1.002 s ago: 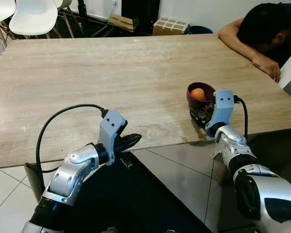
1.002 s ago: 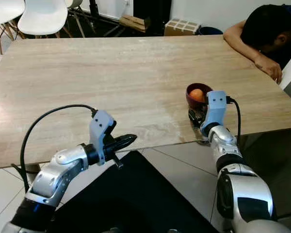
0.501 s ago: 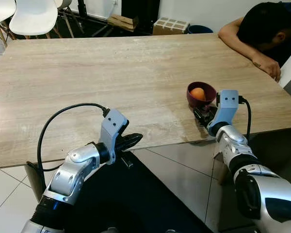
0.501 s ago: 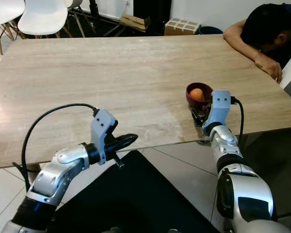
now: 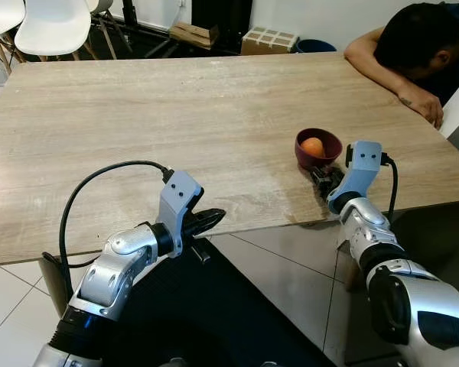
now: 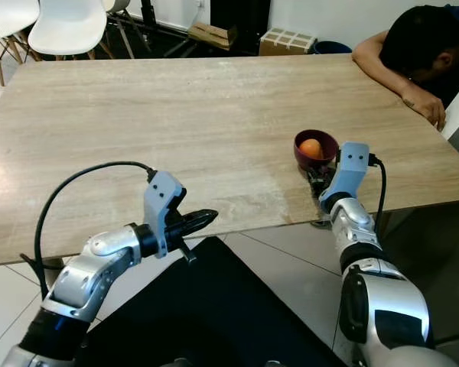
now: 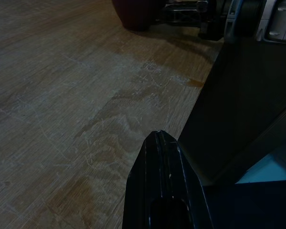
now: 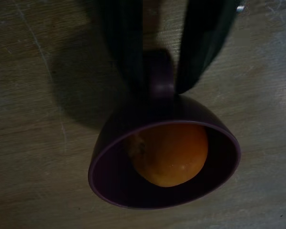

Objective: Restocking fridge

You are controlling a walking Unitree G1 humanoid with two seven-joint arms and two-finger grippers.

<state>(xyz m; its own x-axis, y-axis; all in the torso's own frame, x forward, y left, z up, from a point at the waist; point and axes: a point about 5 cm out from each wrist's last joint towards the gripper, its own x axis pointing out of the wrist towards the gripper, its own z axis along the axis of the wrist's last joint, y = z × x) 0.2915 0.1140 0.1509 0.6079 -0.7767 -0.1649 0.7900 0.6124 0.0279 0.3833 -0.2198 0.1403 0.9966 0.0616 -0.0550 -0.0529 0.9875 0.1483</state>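
Straddling the bowl's [image 8: 162, 162] handle, seemingly: right tool [image 8: 159, 62].

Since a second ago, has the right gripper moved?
Yes. The right gripper has turned slightly, barely changing place, staying beside the bowl.

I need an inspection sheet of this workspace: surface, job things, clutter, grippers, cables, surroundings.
Surface: wooden table, pale worn patch near the front edge.
Job's things: dark purple cup holding an orange fruit, near the table's right front edge.
Clutter: nothing seen.
Grippers: right gripper open, fingers either side of the cup's handle; left gripper shut, at the table's front edge.
Cables: black cable looping over the left arm; another at the right wrist.
Surroundings: person leaning on the far right corner; white chairs, cardboard box behind.
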